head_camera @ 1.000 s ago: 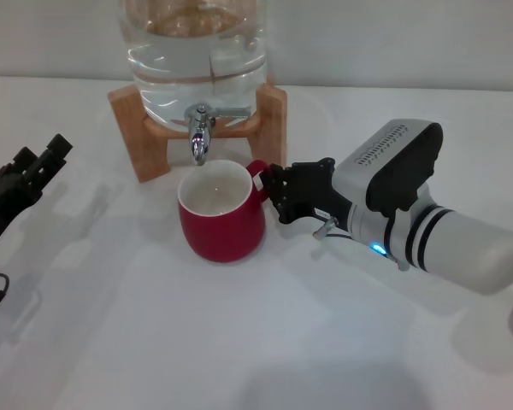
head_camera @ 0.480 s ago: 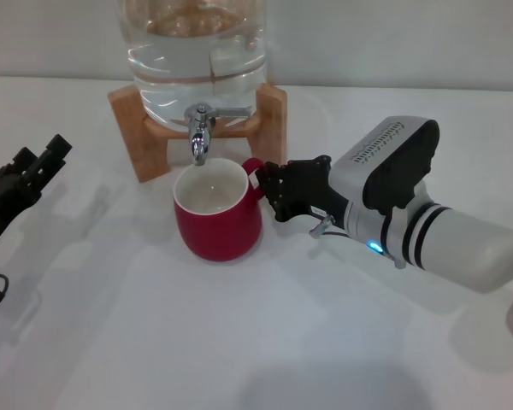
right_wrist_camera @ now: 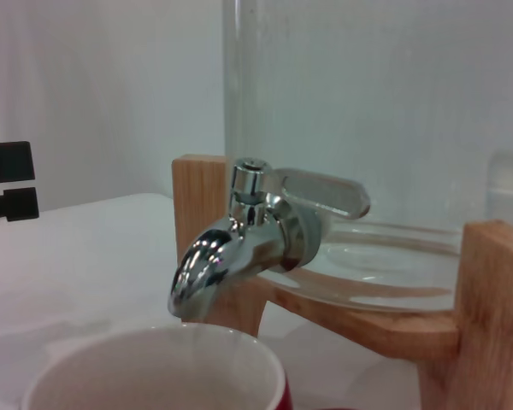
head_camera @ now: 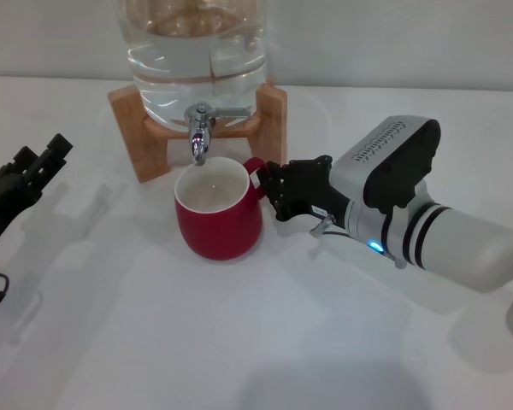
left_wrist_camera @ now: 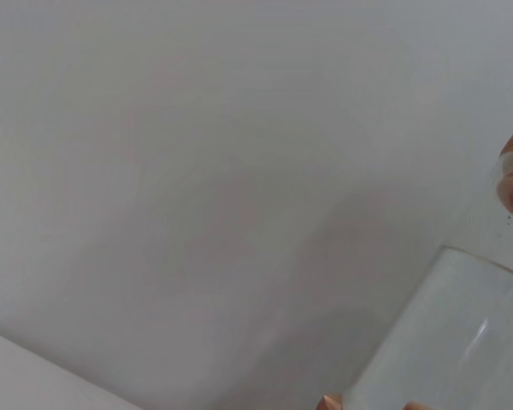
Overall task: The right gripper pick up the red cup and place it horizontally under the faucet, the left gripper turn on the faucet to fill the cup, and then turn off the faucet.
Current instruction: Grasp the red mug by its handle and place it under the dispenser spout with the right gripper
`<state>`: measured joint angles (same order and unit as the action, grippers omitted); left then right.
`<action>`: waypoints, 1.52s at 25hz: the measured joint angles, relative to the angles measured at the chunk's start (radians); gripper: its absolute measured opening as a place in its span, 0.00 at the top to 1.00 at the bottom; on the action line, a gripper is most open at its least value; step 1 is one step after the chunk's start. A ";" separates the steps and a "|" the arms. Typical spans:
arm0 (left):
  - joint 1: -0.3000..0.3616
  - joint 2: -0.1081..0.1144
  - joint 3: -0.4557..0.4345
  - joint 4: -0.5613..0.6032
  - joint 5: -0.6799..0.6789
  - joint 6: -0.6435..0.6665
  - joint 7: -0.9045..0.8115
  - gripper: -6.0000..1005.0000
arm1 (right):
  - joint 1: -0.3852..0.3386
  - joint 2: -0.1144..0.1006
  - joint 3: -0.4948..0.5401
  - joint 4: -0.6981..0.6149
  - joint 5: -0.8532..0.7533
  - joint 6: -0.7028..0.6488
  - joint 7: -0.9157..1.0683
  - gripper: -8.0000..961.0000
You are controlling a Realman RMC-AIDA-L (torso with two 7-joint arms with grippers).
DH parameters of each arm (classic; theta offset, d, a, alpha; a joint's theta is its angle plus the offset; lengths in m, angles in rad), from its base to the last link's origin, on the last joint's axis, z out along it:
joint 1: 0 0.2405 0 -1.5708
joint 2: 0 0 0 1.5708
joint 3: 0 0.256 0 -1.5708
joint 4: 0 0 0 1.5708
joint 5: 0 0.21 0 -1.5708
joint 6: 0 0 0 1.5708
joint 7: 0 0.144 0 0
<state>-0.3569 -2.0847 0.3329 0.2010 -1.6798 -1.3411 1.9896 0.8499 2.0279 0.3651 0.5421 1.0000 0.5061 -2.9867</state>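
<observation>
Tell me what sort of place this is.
Likely a lab or test bench set up as a drinks station: a plain white table, a glass water jar on a wooden stand, and a red cup under its faucet.

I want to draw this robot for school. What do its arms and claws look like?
The right end effector is a black two-finger claw on a white-grey arm with black bands, a dark grey ribbed housing and a small blue light. The left end effector is a black claw too, with a thin black cable showing near that side's edge.
</observation>
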 joint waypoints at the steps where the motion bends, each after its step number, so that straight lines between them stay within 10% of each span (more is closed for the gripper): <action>1: 0.000 0.000 0.000 0.000 0.000 0.000 0.000 0.16 | 0.000 0.000 0.000 0.000 0.000 0.000 0.001 0.89; 38: 0.002 0.000 0.000 -0.008 -0.002 -0.020 0.000 0.16 | -0.009 0.000 -0.002 -0.020 -0.035 -0.032 -0.003 0.89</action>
<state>-0.3548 -2.0847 0.3329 0.1926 -1.6814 -1.3607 1.9896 0.8406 2.0279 0.3635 0.5220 0.9650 0.4741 -2.9896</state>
